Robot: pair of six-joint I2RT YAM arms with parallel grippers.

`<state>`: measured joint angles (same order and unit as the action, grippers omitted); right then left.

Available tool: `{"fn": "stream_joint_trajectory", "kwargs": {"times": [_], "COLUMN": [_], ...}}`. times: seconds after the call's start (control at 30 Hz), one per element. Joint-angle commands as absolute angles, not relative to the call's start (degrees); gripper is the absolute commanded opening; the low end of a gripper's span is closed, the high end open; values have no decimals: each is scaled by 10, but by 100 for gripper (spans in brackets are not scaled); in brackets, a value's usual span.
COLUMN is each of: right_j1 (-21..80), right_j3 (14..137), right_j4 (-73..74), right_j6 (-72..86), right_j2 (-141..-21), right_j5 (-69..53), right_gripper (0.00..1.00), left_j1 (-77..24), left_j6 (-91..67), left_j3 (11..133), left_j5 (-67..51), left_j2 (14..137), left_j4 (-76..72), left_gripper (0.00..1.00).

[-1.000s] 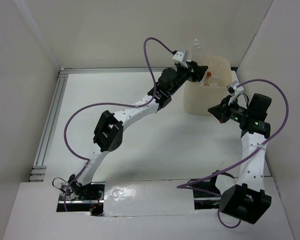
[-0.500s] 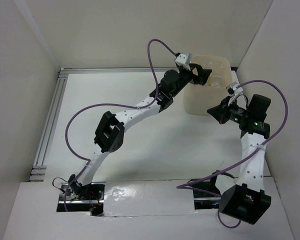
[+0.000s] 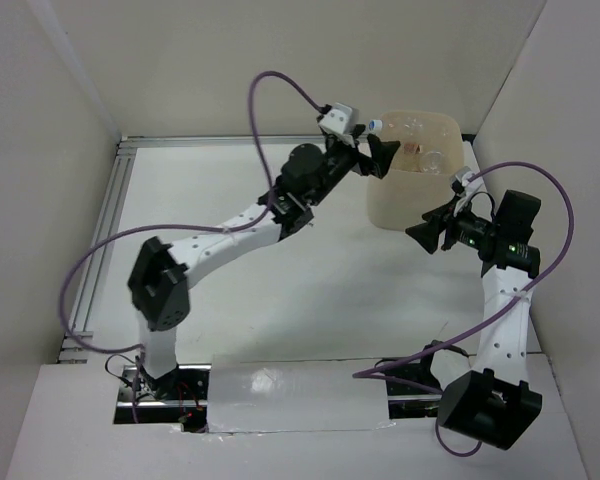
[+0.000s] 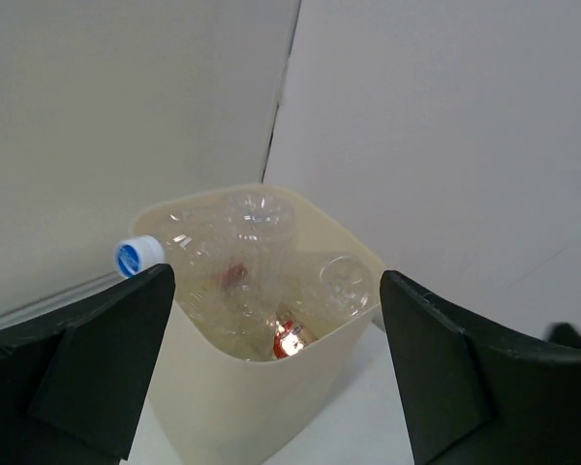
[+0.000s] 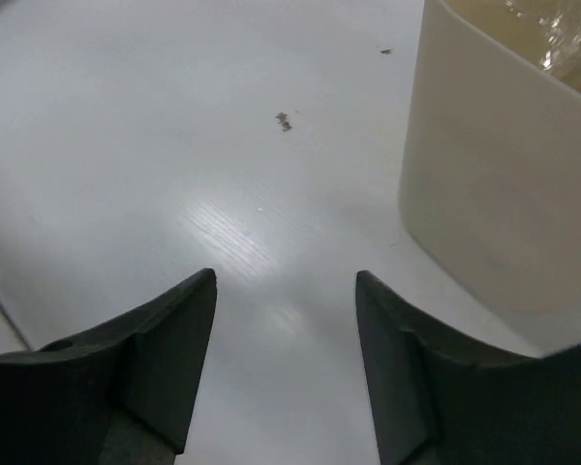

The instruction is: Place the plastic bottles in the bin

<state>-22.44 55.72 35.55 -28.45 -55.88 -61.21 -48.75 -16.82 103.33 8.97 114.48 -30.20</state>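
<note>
1. The left tool point(image 4: 276, 286) is wide open and holds nothing.
2. The right tool point(image 5: 286, 281) is half open and empty too.
3. The bottles point(image 4: 257, 252) lie in the bin point(image 4: 223, 407), just ahead of the left tool.
4. One cap point(image 4: 138, 255) pokes over the rim, nearest the left tool.

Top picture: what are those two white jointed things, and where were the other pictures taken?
Two robot arms, left arm and right arm, bolted to a white table, seen from above. The other pictures come from a camera on each wrist; the dark shapes at the bottom are that arm's jaws. Both pairs stand open, holding nothing. The left wrist looks into a cream bin holding clear plastic bottles; one blue-and-white cap shows at its rim. The right wrist sees table beside the bin.
</note>
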Motion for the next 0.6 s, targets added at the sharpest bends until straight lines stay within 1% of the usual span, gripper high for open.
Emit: {"fn": "stream_joint_trajectory", "kwargs": {"times": [0.0,0.03,0.07,0.1,0.13,0.2,0.23,0.27,0.3,0.33,0.43,0.57], "right_j1": [-228,-228,-228,-228,-228,-228,-228,-228,-228,-228,-228,-228], "right_j3": [577,577,577,577,572,572,572,572,580,585,591,566], "right_j4": [376,376,371,366,348,333,321,316,316,322,328,321], "right_j6": [-315,-307,-301,-274,-252,-181,-154,-124,-100,-100,-106,-101], "right_j2": [-544,-544,-539,-539,-539,-533,-527,-527,-527,-521,-500,-474], "right_j5": [-608,-603,-603,-581,-569,-506,-475,-442,-392,-376,-344,-306], "right_gripper": [72,83,95,100,100,100,100,100,100,100,100,100], "left_j1": [-490,-490,-484,-470,-462,-435,-425,-411,-384,-370,-313,-249], "left_j6": [-131,-137,-142,-162,-172,-198,-207,-218,-234,-234,-240,-240], "left_j3": [941,915,889,840,816,763,699,660,620,538,423,361], "left_j5": [106,99,91,63,49,42,42,42,25,12,-18,-33], "left_j2": [986,925,895,864,808,757,732,705,647,616,514,446], "left_j4": [-384,-365,-343,-273,-232,-152,-89,-70,-59,-59,-42,-25], "left_gripper": [100,100,100,100,100,100,100,100,100,100,100,100]}}
